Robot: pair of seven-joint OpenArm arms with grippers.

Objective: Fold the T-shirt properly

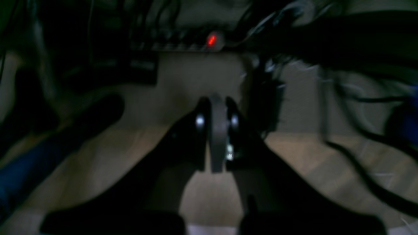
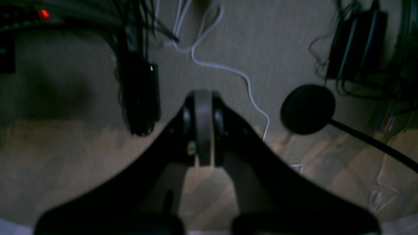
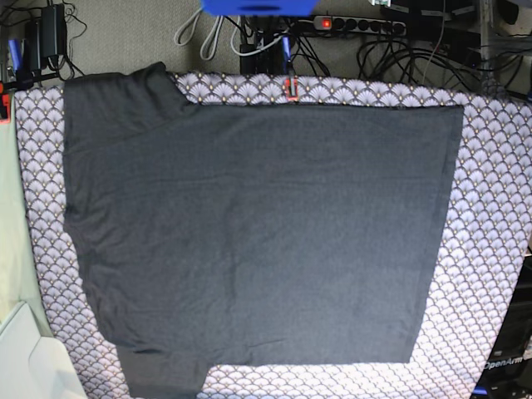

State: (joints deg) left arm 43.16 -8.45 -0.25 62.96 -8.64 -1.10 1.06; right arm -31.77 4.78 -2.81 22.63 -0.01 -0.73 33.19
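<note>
I'm seeing both the left gripper (image 1: 217,130) and right gripper (image 2: 203,127) closed tight, empty; the T-shirt (image 3: 249,233) is lying flat, away from both.

Table top: T-shirt (image 3: 249,233) lies flat over cloth (image 3: 490,216); nothing stands on it, so passage is free above.
12 o'clock edge: cables (image 3: 416,46), power strip (image 3: 357,25) and red clamp (image 3: 291,87) crowd it.
3 o'clock: bare cloth strip, open.
7 o'clock corner: white box (image 3: 33,366).
</note>
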